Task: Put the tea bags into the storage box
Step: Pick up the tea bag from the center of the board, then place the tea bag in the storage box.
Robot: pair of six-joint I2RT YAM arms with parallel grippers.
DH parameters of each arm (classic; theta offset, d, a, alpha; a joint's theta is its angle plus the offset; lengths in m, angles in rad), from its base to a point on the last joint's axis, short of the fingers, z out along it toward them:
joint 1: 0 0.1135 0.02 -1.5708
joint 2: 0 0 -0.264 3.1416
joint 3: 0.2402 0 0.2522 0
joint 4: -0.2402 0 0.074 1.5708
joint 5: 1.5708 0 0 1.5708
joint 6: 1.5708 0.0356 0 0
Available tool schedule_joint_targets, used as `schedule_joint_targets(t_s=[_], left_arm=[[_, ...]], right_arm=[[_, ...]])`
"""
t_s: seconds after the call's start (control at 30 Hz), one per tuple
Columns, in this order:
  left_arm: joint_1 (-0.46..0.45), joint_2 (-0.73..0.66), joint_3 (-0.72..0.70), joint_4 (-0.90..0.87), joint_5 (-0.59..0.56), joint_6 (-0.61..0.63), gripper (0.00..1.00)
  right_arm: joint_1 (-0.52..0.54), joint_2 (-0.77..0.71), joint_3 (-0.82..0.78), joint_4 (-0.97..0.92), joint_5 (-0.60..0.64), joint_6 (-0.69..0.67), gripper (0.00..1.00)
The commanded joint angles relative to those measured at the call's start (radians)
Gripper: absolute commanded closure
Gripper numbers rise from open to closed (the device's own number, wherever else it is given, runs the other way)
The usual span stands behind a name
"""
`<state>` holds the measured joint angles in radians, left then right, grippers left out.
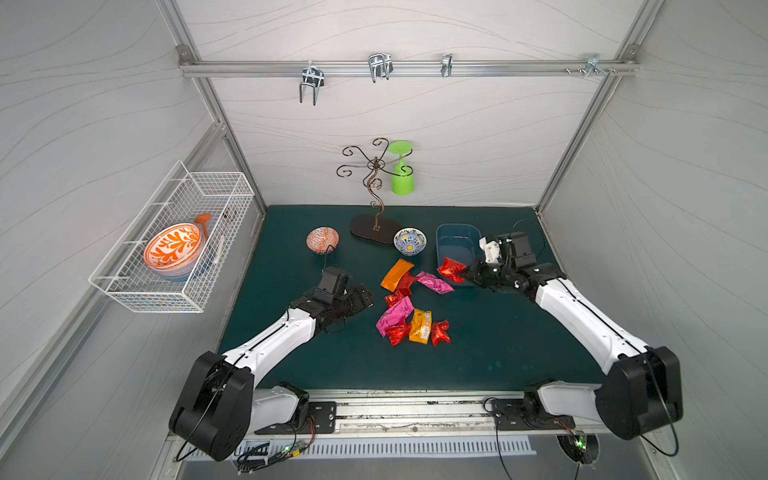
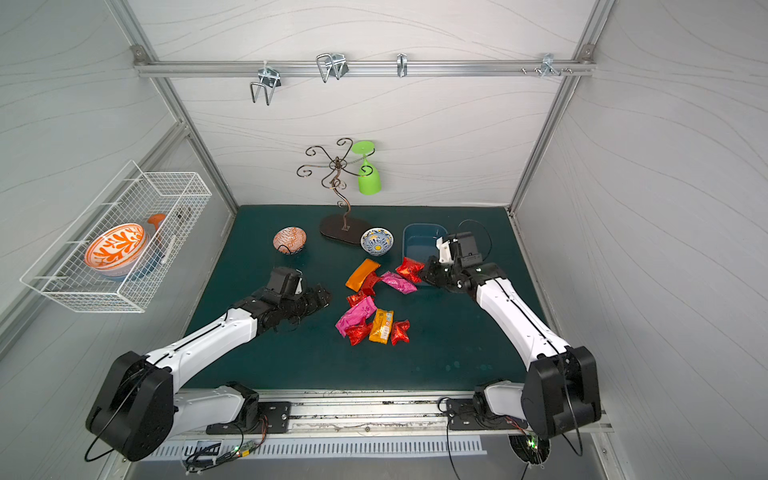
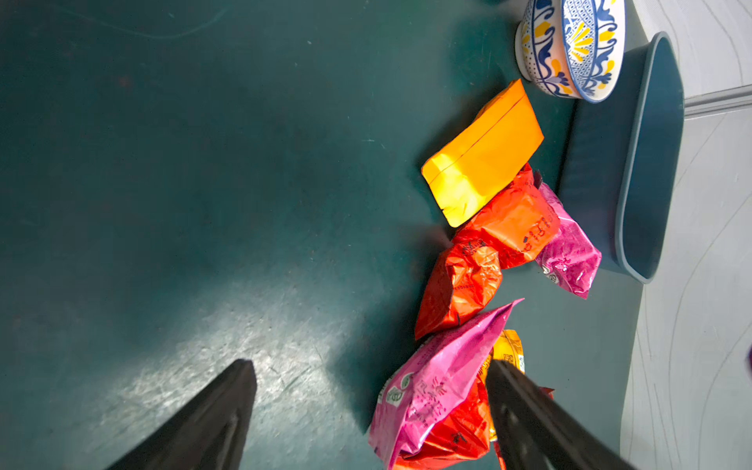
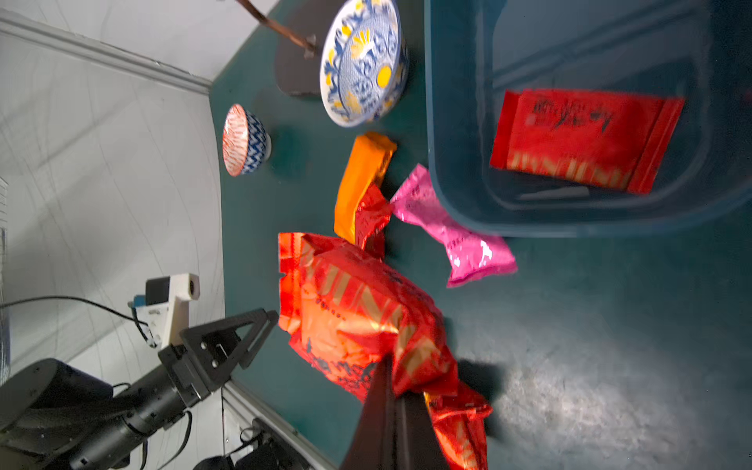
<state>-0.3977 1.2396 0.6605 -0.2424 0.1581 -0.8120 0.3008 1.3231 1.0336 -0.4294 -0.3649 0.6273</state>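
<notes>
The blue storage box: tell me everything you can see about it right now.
The storage box is a dull blue plastic tub, rectangular with rounded corners, low walls and an open top. It stands upright on the green mat beside the blue-and-yellow bowl. One flat red tea bag lies on its floor. A pink tea bag lies close to its near wall outside. The right end effector, shut on a crumpled red tea bag, is by its near corner.
</notes>
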Motion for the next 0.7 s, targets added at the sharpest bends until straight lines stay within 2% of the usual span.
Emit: schedule_joint_targets(t_s=[0.0,0.17,0.2,0.33,0.67], left_arm=[[-0.002,0.014,0.054,0.002,0.049,0.038,0.07],[-0.006,0.038,0.068,-0.009,0.108,0.075,0.08],[-0.007,0.043,0.07,-0.003,0.124,0.081,0.12],[-0.012,0.061,0.086,-0.018,0.157,0.099,0.12],[-0.013,0.032,0.077,-0.087,0.093,0.119,0.12]], right_arm=[[-0.057,0.086,0.072,0.017,-0.014,-0.06,1.0],[-0.117,0.235,0.198,0.025,0.011,-0.108,1.0],[-0.122,0.267,0.22,0.025,0.02,-0.117,1.0],[-0.122,0.383,0.293,0.017,0.048,-0.138,1.0],[-0.074,0.567,0.315,0.031,0.033,-0.122,1.0]])
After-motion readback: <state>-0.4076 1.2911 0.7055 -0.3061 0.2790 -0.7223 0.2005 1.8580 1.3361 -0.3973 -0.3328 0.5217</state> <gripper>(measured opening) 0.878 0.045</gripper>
